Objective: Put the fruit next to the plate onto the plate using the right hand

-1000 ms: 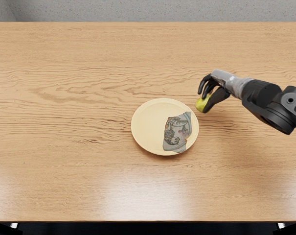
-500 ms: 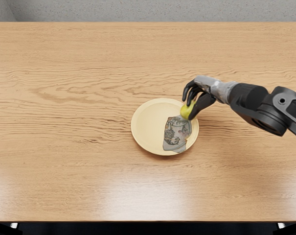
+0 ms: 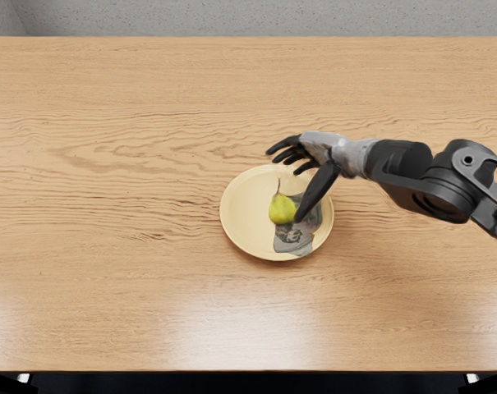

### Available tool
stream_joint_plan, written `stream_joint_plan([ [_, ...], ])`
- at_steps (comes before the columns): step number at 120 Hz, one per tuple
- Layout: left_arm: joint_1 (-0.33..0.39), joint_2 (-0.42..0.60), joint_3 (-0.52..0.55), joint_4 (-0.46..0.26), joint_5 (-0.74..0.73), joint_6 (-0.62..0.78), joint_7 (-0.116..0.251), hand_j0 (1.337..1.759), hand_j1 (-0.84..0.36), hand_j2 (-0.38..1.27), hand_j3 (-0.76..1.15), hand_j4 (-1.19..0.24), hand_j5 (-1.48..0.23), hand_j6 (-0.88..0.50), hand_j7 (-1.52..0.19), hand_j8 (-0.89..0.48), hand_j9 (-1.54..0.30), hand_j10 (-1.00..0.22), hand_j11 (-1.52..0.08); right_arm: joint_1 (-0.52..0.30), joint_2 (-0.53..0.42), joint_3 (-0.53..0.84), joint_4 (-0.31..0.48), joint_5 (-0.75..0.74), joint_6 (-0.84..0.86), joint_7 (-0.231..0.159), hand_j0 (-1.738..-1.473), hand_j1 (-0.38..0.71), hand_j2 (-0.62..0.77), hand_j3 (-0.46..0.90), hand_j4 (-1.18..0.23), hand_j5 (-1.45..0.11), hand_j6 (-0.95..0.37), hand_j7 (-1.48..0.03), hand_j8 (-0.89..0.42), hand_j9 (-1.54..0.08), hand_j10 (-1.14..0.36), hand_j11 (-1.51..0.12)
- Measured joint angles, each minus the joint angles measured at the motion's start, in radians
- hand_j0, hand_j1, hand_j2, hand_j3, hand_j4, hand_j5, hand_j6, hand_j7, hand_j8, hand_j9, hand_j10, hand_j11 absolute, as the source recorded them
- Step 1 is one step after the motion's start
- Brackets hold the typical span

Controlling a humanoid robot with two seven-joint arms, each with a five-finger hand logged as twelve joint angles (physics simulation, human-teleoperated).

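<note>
Pear (image 3: 282, 209): small, yellow-green, thin dark stem pointing toward the far side of the bench; it sits on the plate just right of centre, its right flank against the edge of the patterned patch. Plate (image 3: 246, 205): round, pale cream-yellow, shallow rim, with an irregular grey-blue floral patch across its right half. It lies flat on the wood-grain bench (image 3: 108, 164), roughly mid-surface and a little right of middle.

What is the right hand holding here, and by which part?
Nothing. The right hand is open, fingers spread; the pear sits on the plate, one finger beside it.
</note>
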Motion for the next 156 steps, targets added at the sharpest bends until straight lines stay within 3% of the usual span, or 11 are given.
stream_joint_plan([
  [26, 0.0, 0.0, 0.0, 0.0, 0.0, 0.0, 0.0, 1.658, 0.35, 0.0, 0.0, 0.0, 0.0, 0.0, 0.0, 0.0, 0.0, 0.0, 0.0, -0.003, -0.1, 0.167, -0.008, 0.376, 0.343, 0.0, -1.658, -0.28, 0.05, 0.0, -0.08, -0.11, -0.08, -0.11, -0.04, -0.11, -0.08, -0.11],
  [42, 0.0, 0.0, 0.0, 0.0, 0.0, 0.0, 0.0, 1.658, 0.35, 0.0, 0.0, 0.0, 0.0, 0.0, 0.0, 0.0, 0.0, 0.0, 0.0, -0.036, -0.14, 0.231, -0.045, 0.606, 0.434, 0.0, -1.658, -0.31, 0.03, 0.0, -0.04, -0.06, -0.04, -0.05, -0.02, -0.06, -0.04, -0.06],
  [67, 0.0, 0.0, 0.0, 0.0, 0.0, 0.0, 0.0, 1.658, 0.35, 0.0, 0.0, 0.0, 0.0, 0.0, 0.0, 0.0, 0.0, 0.0, 0.0, -0.193, -0.148, 0.355, -0.225, 0.802, 0.464, 0.0, -1.658, -0.34, 0.01, 0.0, -0.01, -0.02, -0.01, -0.02, -0.01, -0.02, -0.01, -0.02],
  [81, 0.0, 0.0, 0.0, 0.0, 0.0, 0.0, 0.0, 1.658, 0.35, 0.0, 0.0, 0.0, 0.0, 0.0, 0.0, 0.0, 0.0, 0.0, 0.0, -0.271, -0.161, 0.405, -0.285, 0.879, 0.468, 0.0, -1.658, -0.34, 0.01, 0.0, -0.01, -0.01, -0.01, -0.01, 0.0, -0.01, -0.01, -0.01],
  [106, 0.0, 0.0, 0.0, 0.0, 0.0, 0.0, 0.0, 1.658, 0.35, 0.0, 0.0, 0.0, 0.0, 0.0, 0.0, 0.0, 0.0, 0.0, 0.0, -0.347, -0.255, 0.445, -0.314, 0.973, 0.469, 0.0, -1.658, -0.35, 0.0, 0.0, 0.0, 0.0, 0.0, 0.0, 0.0, 0.0, 0.0, 0.0],
  [156, 0.009, 0.0, -0.002, 0.0, -0.001, 0.0, 0.0, 1.658, 0.35, 0.0, 0.0, 0.0, 0.0, 0.0, 0.0, 0.0, 0.0, 0.0, 0.0, -0.391, -0.351, 0.465, -0.327, 1.062, 0.469, 0.0, -1.658, -0.35, 0.0, 0.0, 0.0, 0.0, 0.0, 0.0, 0.0, 0.0, 0.0, 0.0],
])
